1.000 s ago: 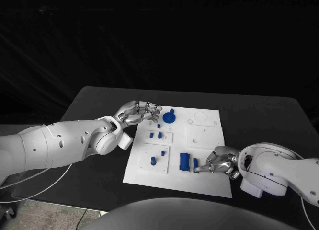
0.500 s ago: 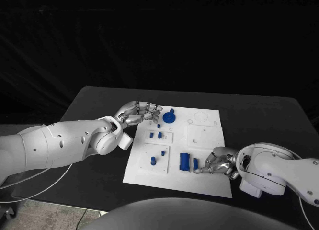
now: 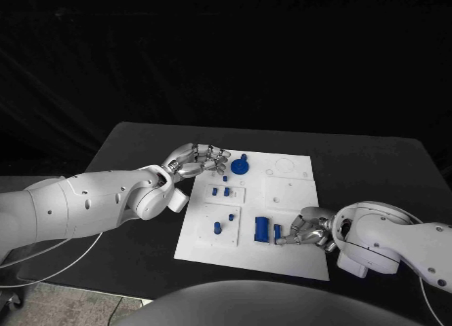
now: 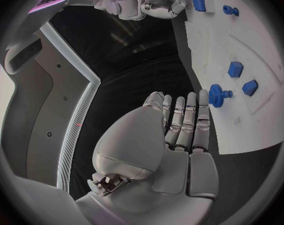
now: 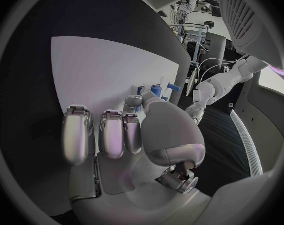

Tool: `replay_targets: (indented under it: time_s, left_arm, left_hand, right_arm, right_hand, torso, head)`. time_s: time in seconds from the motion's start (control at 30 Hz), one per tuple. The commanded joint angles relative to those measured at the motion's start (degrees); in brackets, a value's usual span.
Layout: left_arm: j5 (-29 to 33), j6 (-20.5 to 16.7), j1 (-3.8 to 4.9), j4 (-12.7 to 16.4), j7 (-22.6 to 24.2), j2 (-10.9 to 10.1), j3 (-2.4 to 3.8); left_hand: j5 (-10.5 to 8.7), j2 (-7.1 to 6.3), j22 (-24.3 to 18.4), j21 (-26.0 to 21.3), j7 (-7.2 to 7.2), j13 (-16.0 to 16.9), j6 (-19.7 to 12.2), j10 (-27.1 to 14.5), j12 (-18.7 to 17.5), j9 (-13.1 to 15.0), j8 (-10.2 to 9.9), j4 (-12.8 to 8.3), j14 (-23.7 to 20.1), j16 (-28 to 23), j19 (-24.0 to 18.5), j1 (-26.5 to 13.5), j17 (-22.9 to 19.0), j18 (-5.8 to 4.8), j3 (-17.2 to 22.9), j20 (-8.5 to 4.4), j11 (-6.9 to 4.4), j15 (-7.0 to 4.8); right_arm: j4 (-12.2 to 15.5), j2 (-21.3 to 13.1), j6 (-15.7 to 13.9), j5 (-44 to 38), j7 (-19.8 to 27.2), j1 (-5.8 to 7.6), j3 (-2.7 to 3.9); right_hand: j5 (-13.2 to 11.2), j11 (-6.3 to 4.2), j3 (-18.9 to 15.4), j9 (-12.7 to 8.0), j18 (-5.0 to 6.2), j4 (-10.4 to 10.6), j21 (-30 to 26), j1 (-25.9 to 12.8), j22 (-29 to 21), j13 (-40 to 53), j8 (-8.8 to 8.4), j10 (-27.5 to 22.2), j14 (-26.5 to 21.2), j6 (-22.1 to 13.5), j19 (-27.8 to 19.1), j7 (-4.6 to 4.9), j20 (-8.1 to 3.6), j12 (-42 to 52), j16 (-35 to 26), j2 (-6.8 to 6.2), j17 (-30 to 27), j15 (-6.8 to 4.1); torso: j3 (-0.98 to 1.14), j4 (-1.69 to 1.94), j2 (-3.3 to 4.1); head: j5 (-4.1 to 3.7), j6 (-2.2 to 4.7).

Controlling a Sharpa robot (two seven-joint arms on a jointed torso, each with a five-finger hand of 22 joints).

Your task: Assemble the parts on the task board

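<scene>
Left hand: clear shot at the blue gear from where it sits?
Probably yes. The left hand sits at the board's far left edge, fingertips just beside the blue gear. Its wrist view shows nothing between the fingers and the gear. The right hand is busy at the near edge.

Bare task board (image 3: 290, 183) between left robot hand (image 3: 197, 160) and right robot hand (image 3: 310, 229), blue parts (image 3: 223, 193) alongside.

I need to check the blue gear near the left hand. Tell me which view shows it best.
The left wrist view: the blue gear sits unobstructed on the task board, toothed rim clear, just past the left hand's fingertips. The head view shows it small. In the right wrist view I cannot pick it out.
</scene>
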Motion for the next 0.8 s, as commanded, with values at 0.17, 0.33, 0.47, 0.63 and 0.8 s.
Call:
replay_targets:
  time_s: [0.17, 0.33, 0.47, 0.63, 0.8]
  left_arm:
    - [0.2, 1.1, -0.12, 0.0, 0.3, 0.1, 0.03]
    - [0.2, 1.0, -0.22, 0.2, 0.5, -0.2, 0.03]
    - [0.6, 0.5, -0.24, 1.0, 1.1, -1.0, 0.04]
    - [0.8, -0.8, -0.15, 2.9, 1.8, -2.4, 0.11]
    - [0.9, -2.2, 0.99, 5.1, 2.7, -3.9, 0.19]
  left_hand:
    - [0.32, 0.04, 0.1, -0.2, 0.38, -0.1, -0.1, 0.0, -0.2, -0.1, -0.3, -0.1, 0.0, 0.4, 0.4, 0.5, 0.1, -0.33, 0.5, 0.16, 0.51, 0.46]
    - [0.33, 0.05, 0.1, -0.2, 0.38, -0.1, -0.1, 0.0, -0.2, -0.1, -0.3, -0.1, 0.0, 0.4, 0.4, 0.5, 0.1, -0.34, 0.5, 0.17, 0.53, 0.47]
    - [0.36, 0.02, 0.2, -0.2, 0.37, -0.1, 0.0, 0.0, -0.2, -0.1, -0.3, -0.1, 0.0, 0.4, 0.4, 0.6, 0.1, -0.37, 0.6, 0.17, 0.57, 0.51]
    - [0.37, -0.13, 0.2, -0.2, 0.38, -0.1, 0.1, 0.1, -0.2, -0.1, -0.2, -0.1, 0.0, 0.5, 0.4, 0.6, 0.1, -0.42, 0.6, 0.18, 0.66, 0.58]
    - [-0.66, 0.07, 0.5, -0.3, 0.40, -0.2, 0.4, 0.5, 0.0, -0.1, -0.1, 0.4, -0.1, 0.7, 0.5, -2.1, 0.0, -0.58, -0.1, 0.24, 0.81, 0.65]
  right_arm:
    - [-0.1, 0.1, -0.3, -0.4, 0.0, -0.09, 0.00]
    - [0.4, -0.4, -1.1, -0.2, 1.4, -0.08, 0.00]
    - [1.5, -1.6, -3.1, 0.2, 3.9, 0.46, 0.03]
    - [2.5, -4.1, -6.1, 3.2, 8.0, 4.08, 0.07]
    - [1.3, -5.5, -14.2, 8.9, 13.5, 8.02, 0.07]
  right_hand:
    - [-0.8, -0.42, 0.0, 4.4, -0.57, -0.1, -0.2, 0.1, 11.8, 15.1, -0.32, 6.0, 3.8, -0.6, 2.2, -0.05, -0.39, 0.2, -0.4, 0.34, 2.2, -0.37]
    - [-2.9, -0.42, -1.0, 4.2, -0.57, 0.3, -0.2, -0.6, 11.8, 15.1, -0.76, 6.0, 3.8, -1.2, 2.2, -0.06, -0.40, 0.2, -0.4, -0.05, 2.2, -0.37]
    - [-3.9, -0.48, -3.5, 3.7, -0.57, 2.6, -0.2, -3.5, 11.8, 15.1, -1.60, 6.0, 3.8, -1.8, 2.2, -0.13, -0.44, 0.2, -0.4, -1.06, 2.1, -0.41]
    - [-3.4, -0.57, -7.3, 2.4, -0.34, 7.9, -1.3, -8.6, 11.5, 15.1, -4.74, 6.0, 3.4, -3.6, 1.8, -0.25, -0.48, 0.2, -1.4, -0.64, 0.2, -0.45]
    - [0.1, -0.33, -12.7, -1.8, 0.65, 9.0, -6.2, -17.5, 9.9, 15.1, -13.41, 6.0, 2.1, -8.2, -0.1, 0.03, -0.21, 0.2, -5.0, 4.02, -5.6, -0.33]
  torso:
    - [-0.01, -0.02, -0.03]
    - [0.03, -0.07, -0.05]
    - [-0.02, -0.23, -0.16]
    - [0.13, -0.46, -0.77]
    - [0.38, -1.17, -1.24]
  head:
    - [0.09, 0.01]
    - [0.46, 0.01]
    - [0.38, 0.01]
    - [0.68, 0.01]
    - [1.49, 0.01]
